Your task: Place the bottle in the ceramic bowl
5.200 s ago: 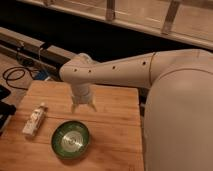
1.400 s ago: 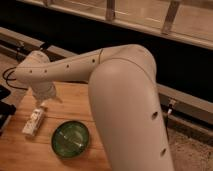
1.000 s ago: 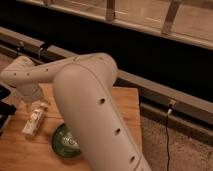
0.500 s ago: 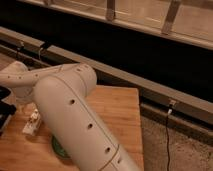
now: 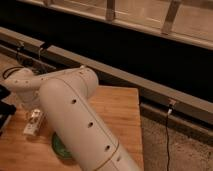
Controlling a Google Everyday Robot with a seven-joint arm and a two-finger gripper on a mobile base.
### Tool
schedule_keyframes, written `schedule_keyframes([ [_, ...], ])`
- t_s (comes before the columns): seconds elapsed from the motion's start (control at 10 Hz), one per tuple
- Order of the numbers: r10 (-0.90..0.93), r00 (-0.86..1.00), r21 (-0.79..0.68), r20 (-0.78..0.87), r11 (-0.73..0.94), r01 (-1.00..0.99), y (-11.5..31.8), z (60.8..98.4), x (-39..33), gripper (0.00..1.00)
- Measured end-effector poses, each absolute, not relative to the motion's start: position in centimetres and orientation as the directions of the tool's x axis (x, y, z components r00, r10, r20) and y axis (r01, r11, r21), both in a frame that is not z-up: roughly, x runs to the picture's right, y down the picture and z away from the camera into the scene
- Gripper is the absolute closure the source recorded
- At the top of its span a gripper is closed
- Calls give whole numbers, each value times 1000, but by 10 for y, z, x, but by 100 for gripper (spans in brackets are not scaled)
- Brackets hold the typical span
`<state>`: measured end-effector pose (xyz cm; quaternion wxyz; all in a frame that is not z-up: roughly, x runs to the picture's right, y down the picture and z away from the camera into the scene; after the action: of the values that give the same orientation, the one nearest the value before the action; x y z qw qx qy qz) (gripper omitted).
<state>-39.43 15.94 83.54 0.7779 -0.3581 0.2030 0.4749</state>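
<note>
Here the gripper (image 5: 35,109) hangs at the slim, pale bottle (image 5: 32,125).

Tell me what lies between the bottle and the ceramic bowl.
Only bare wooden tabletop, in the camera view, separates the bottle from the ceramic bowl, which the arm mostly hides. The pincer sits at the bottle's far end.
</note>
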Motion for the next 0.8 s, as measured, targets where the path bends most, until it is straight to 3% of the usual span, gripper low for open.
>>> schedule_keyframes([
  [0.4,553,479,-381,-682,291,-878,179,842,-399,39],
  [0.8,560,496,-398,-664,297,-868,179,838,-400,76],
])
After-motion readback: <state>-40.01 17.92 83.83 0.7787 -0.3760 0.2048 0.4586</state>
